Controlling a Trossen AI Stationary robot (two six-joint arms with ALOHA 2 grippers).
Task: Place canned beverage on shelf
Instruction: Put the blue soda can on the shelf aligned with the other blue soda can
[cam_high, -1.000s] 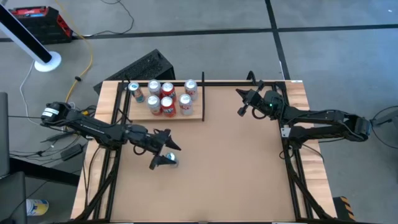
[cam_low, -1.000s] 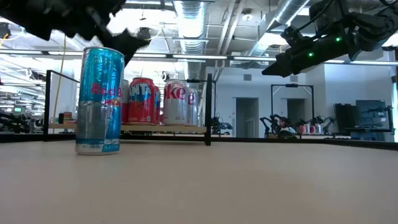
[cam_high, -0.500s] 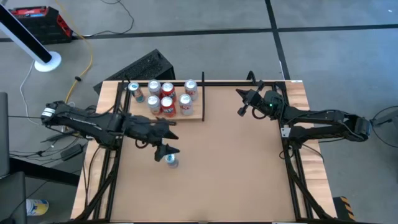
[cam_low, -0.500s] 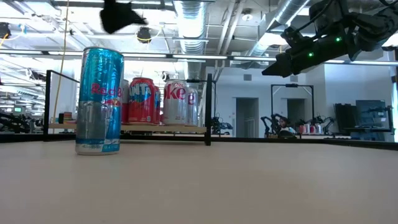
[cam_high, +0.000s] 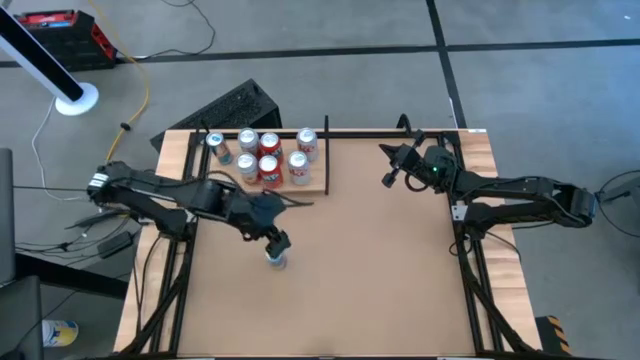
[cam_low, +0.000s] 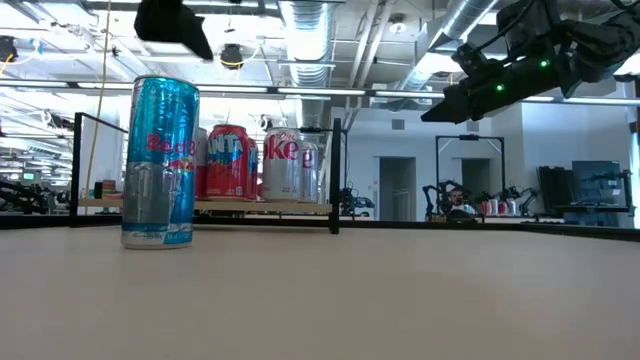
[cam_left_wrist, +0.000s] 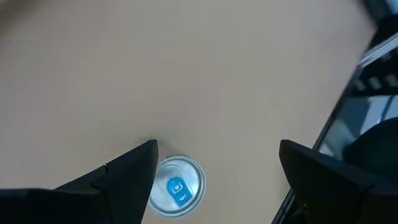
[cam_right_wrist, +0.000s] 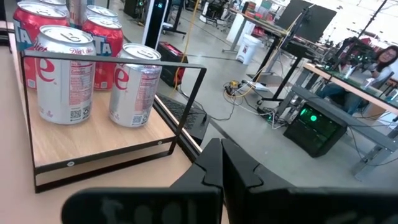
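high view is showing the left gripper (cam_high: 277, 240) hanging open directly over the blue can (cam_high: 275, 260), which is standing on the table (cam_high: 380, 270) short of the shelf (cam_high: 262, 187) at the far left corner. descending off-centre risks tipping it. the right gripper (cam_high: 388, 178) is waiting closed by the far right edge.

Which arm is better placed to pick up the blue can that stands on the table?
The left. Its gripper hangs open right above the blue can, fingers wide in its wrist view. The right gripper waits shut, far across the table.
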